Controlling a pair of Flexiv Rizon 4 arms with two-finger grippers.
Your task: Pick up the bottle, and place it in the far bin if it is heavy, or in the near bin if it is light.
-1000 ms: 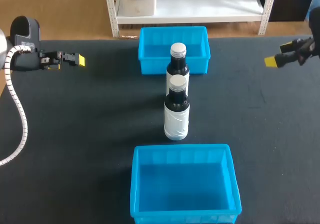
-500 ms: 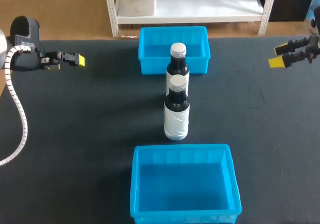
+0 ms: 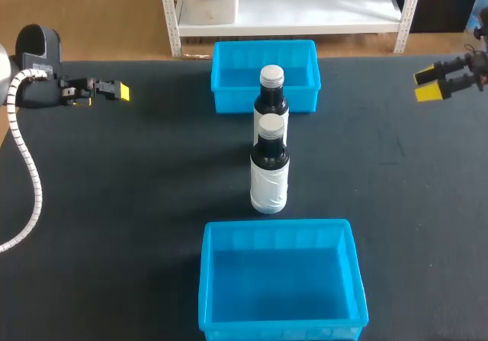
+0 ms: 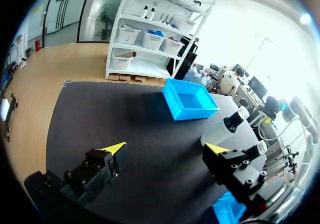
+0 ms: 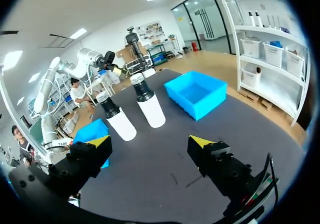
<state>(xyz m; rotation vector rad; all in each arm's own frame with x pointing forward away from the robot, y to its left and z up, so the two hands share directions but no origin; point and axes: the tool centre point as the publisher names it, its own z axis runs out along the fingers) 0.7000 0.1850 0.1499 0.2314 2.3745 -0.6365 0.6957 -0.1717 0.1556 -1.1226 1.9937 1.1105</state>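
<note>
Two bottles stand upright in the middle of the black table [image 3: 137, 173], one behind the other in a line between the two blue bins. The nearer bottle [image 3: 270, 173] is dark with a white cap and a white wrap around its lower body; it stands a little back from the near bin [image 3: 207, 280], not touching it. The farther bottle [image 3: 271, 89] looks the same sort (dark glass, pale cap) and stands close in front of the far bin [image 3: 229, 55], its top overlapping the bin's front wall from above. I can't tell whether the two bottles touch; from the right wrist they look slightly apart. Both bins are open-topped, and I see nothing in either.

Neither arm is near the bottles. The left gripper [image 4: 165, 149] hangs over the table's left side, level with the far bin but well apart from it, its yellow-tipped fingers spread wide with only bare table between them. A white ribbed hose [image 3: 27, 165] trails down along that arm. The right gripper [image 3: 428, 83] is out at the far right edge, also released, jaws apart and holding nothing, pointed in toward the bottles.
</note>
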